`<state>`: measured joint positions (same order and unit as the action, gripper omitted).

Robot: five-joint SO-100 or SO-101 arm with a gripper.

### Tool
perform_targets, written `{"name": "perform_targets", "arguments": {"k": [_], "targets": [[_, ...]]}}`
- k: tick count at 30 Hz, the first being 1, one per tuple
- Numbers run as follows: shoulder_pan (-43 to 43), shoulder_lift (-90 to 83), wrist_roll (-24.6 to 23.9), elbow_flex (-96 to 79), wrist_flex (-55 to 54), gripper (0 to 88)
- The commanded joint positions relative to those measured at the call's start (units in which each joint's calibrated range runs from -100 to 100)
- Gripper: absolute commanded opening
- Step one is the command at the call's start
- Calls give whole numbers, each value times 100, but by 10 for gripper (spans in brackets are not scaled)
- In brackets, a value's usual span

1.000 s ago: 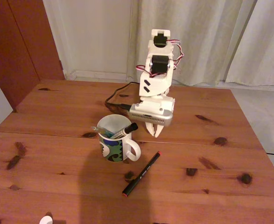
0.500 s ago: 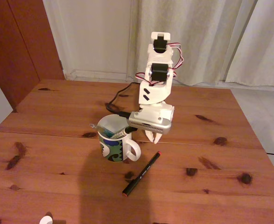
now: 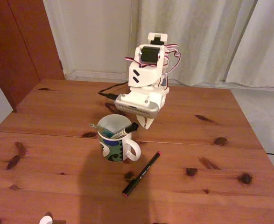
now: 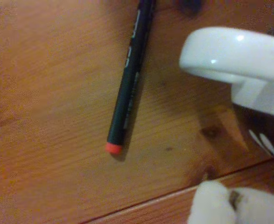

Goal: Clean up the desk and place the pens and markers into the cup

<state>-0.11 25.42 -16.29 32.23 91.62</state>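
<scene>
Cup sits left of centre on the desk in the fixed view, w/ the teal-green pen and the white marker already leaning inside. Gripper hangs just behind the cup's rim, holding nothing; its fingers are together. Black pen lies on the wood to the right of the cup handle, red tip away from you. In the wrist view it runs top to bottom. You want to swing right, line the fingers across the barrel near mid-length, then come down slow so it doesn't roll.
</scene>
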Motion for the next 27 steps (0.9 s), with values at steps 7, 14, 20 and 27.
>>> {"name": "perform_targets", "arguments": {"k": [7,14,20,27], "targets": [[-57,-139,47,86,55,9],[739,-205,-11,86,-5,9],[1455,-470,-210,5,-5,9],[1607,-296,-325,-85,-22,9]]}}
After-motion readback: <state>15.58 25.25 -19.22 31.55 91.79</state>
